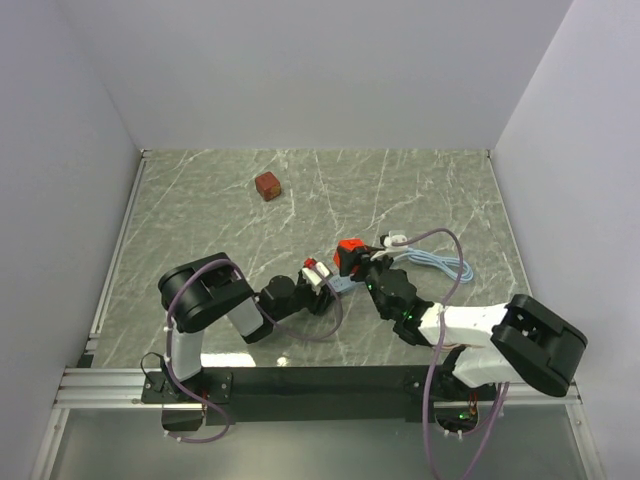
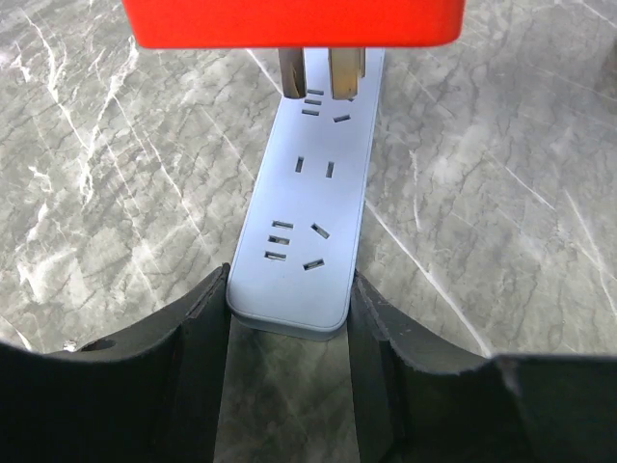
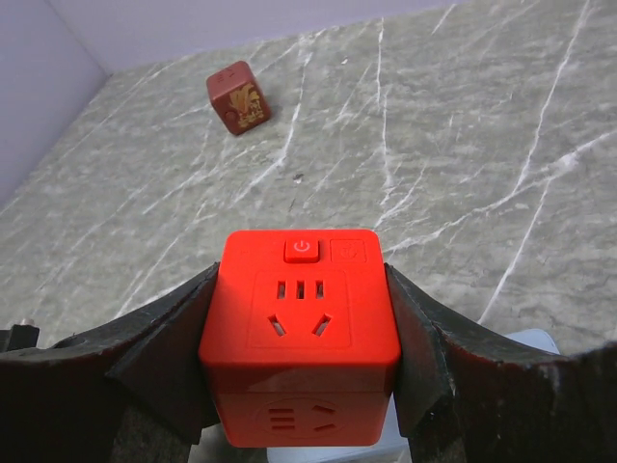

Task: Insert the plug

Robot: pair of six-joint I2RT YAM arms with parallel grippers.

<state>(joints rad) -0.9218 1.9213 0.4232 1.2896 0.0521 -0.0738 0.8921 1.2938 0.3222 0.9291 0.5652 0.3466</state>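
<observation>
The right claw is well above the table and the left claw low at it in the overhead view: we see the left claw facing the right claw. The plug sits in the right claw, just past the left claw's tips. A cube lies well beyond both.

From the left wrist, we find the fingers clamped on the near end of the strip, one on each side. The plug hangs ahead of this claw, over the strip's far sockets. Its prongs are still above the surface and have not entered.

From the right wrist, the fingers are closed on two sides of the plug, with its socket face towards the camera. The cube lies far ahead and left of this claw.
</observation>
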